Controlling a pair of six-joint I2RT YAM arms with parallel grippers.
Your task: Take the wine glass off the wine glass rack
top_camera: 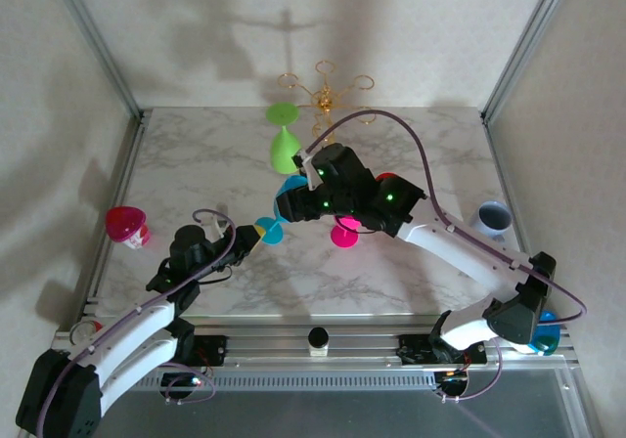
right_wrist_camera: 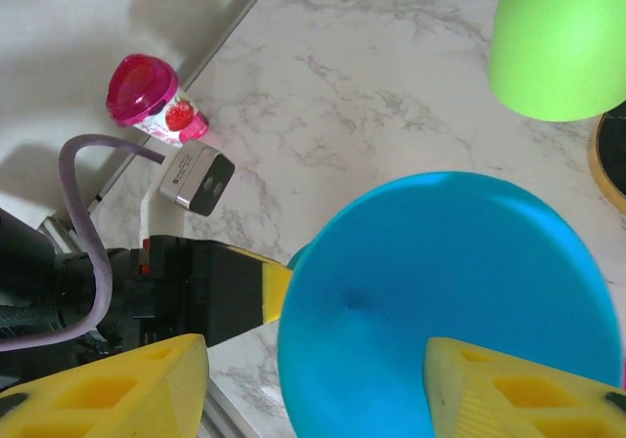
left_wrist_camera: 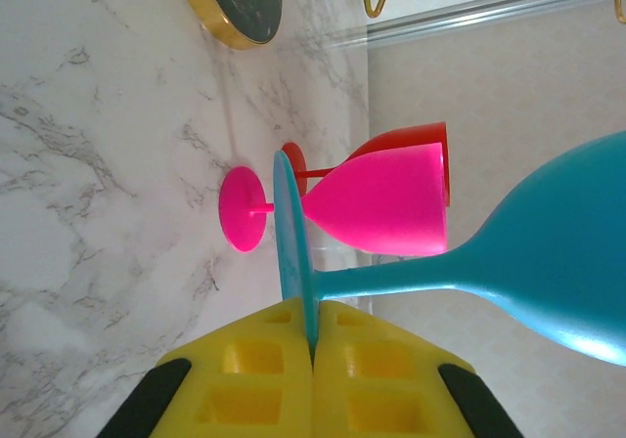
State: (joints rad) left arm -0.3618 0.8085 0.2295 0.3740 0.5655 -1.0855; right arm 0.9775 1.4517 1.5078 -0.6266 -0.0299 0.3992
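A blue wine glass (top_camera: 293, 186) is upright above the table, off the gold wire wine glass rack (top_camera: 328, 91). My left gripper (left_wrist_camera: 315, 335) is shut on the rim of its round foot (left_wrist_camera: 293, 242); it sits left of the glass (top_camera: 249, 238). My right gripper (right_wrist_camera: 313, 350) is open, its yellow fingers (right_wrist_camera: 127, 389) on either side of the blue bowl's near wall, the left one clear of it. A green wine glass (top_camera: 284, 140) hangs bowl down from the rack, whose black, gold-rimmed base (left_wrist_camera: 240, 3) lies beyond.
A pink wine glass (left_wrist_camera: 381, 198) and a red one (left_wrist_camera: 440, 145) stand to the right of the blue one. A pink yogurt cup (top_camera: 127, 226) is at the left edge, a grey-blue cup (top_camera: 492, 218) at the right. A small silver device (right_wrist_camera: 196, 179) is mounted on the left arm.
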